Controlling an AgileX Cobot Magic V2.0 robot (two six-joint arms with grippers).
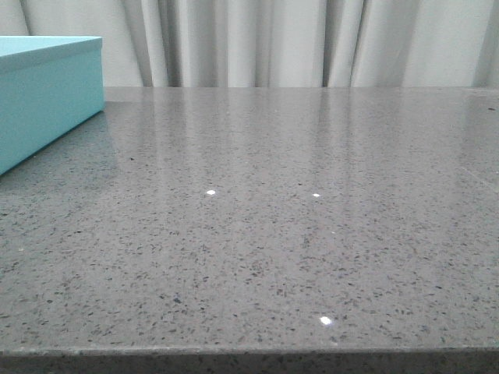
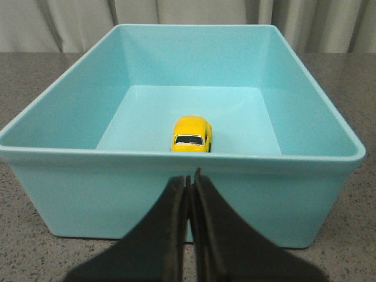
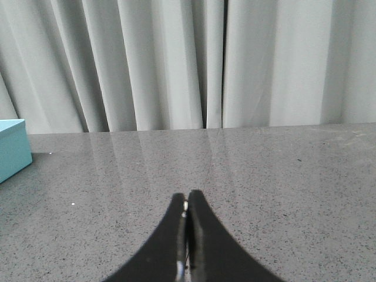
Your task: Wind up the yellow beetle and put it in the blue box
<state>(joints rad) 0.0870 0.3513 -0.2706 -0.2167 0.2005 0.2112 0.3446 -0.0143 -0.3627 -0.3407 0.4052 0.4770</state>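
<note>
Yellow beetle (image 2: 191, 134) inside blue box (image 2: 176, 194)

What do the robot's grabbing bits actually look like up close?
Each tool is a pair of matte black fingers, broad at the base and curving to narrow tips. The left tool and right tool look alike. No cables or markings show, and the arms are out of view.

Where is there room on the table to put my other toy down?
Almost the whole grey table is bare, from the blue box at the far left across to the right edge and back to the curtain. Inside the box, only the yellow beetle sits near the front wall; the floor behind it is free.
</note>
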